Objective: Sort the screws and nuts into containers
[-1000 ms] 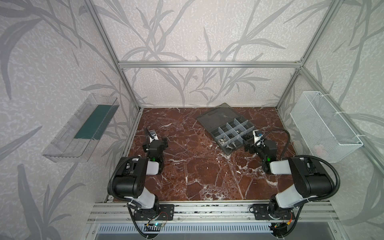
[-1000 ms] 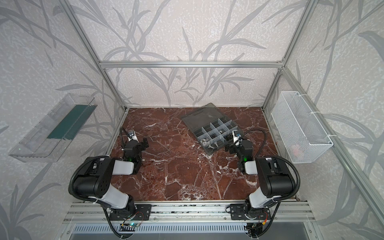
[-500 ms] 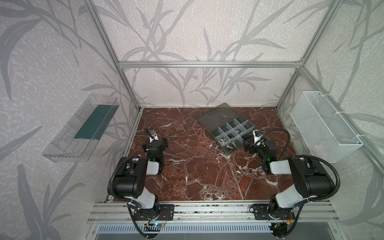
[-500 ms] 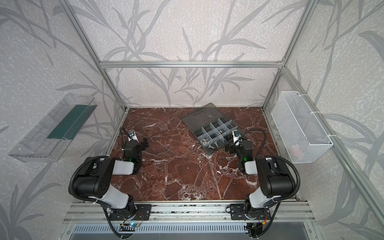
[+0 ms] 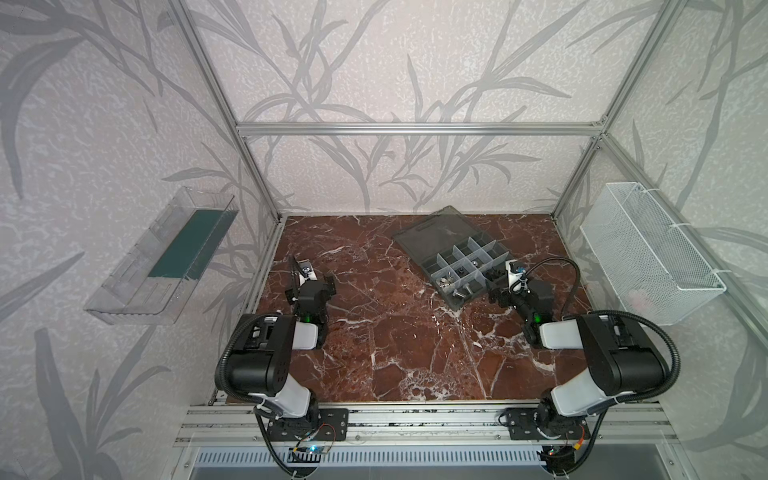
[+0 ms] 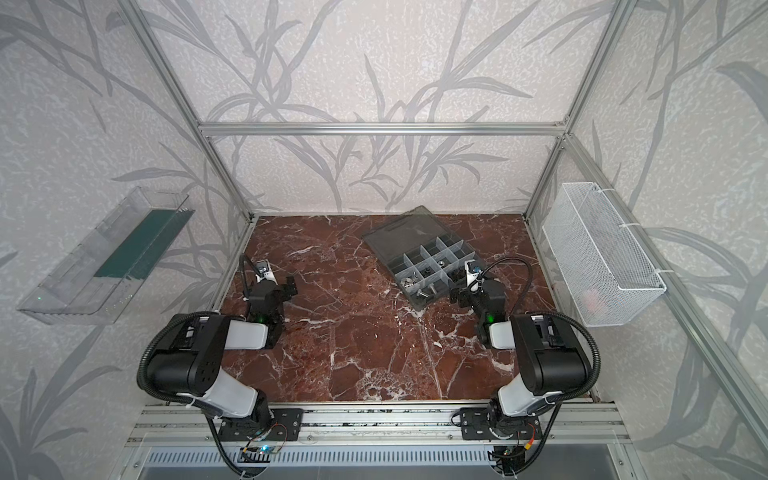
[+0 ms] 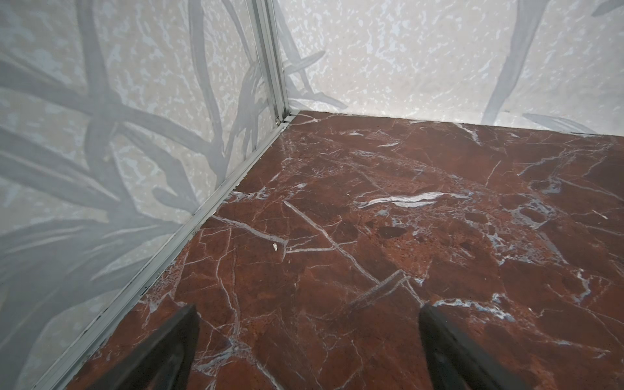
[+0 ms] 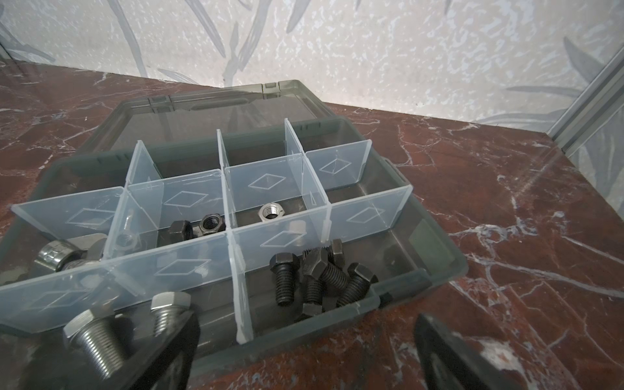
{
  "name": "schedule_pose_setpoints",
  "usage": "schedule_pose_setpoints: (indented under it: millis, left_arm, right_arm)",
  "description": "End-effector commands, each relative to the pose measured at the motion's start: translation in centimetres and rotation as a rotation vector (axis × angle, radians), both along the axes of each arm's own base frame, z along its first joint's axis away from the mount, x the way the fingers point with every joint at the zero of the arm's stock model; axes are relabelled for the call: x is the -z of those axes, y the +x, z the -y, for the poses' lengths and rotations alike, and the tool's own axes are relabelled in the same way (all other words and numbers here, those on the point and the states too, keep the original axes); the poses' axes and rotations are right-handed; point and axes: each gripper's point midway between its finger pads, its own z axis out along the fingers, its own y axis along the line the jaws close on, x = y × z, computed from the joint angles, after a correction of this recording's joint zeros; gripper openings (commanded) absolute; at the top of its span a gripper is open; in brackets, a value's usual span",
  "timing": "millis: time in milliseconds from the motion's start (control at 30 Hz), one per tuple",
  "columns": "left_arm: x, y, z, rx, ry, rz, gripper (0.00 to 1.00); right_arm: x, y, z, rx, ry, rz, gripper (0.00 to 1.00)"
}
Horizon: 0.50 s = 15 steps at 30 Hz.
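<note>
Clearly, two silver screws [image 8: 96, 337] share one container [image 8: 216, 317].

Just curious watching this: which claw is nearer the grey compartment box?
Right. The right claw hangs beside the box's near corner; the left claw sits far off across the table.

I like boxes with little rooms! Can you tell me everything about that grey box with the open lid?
The organiser box is smoky-grey, see-through plastic, sitting flat and turned at an angle on the red marble-look table, towards the back right in both top views. Its hinged lid lies fully open on its far side. Pale clear dividers split it into small compartments. One near compartment holds black screws, its neighbour silver screws; behind them sit dark nuts and a silver nut. Another, at the left, holds bigger silver nuts; the rest look empty.
</note>
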Motion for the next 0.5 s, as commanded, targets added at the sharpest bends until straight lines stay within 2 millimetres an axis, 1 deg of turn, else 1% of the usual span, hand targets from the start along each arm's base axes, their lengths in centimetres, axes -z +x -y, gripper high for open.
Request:
schedule_pose_setpoints:
  millis: [0, 33, 67, 467]
  left_arm:
    - [0.2, 0.0, 0.3, 0.016, -0.004, 0.002, 0.99]
    - [0.5, 0.5, 1.3, 0.094, -0.017, -0.013, 0.99]
    - [0.6, 0.7, 1.8, 0.141, -0.035, -0.027, 0.99]
    - [0.7, 0.8, 1.7, 0.149, -0.049, -0.025, 0.99]
  right_arm:
    - [-0.5, 0.2, -0.3, -0.017, -0.007, 0.029, 0.99]
    - [-0.5, 0.2, -0.3, -0.017, -0.006, 0.028, 0.99]
    - [-0.6, 0.2, -0.3, -0.016, -0.005, 0.030, 0.99]
    - [-0.5, 0.2, -0.3, -0.017, -0.005, 0.028, 0.99]
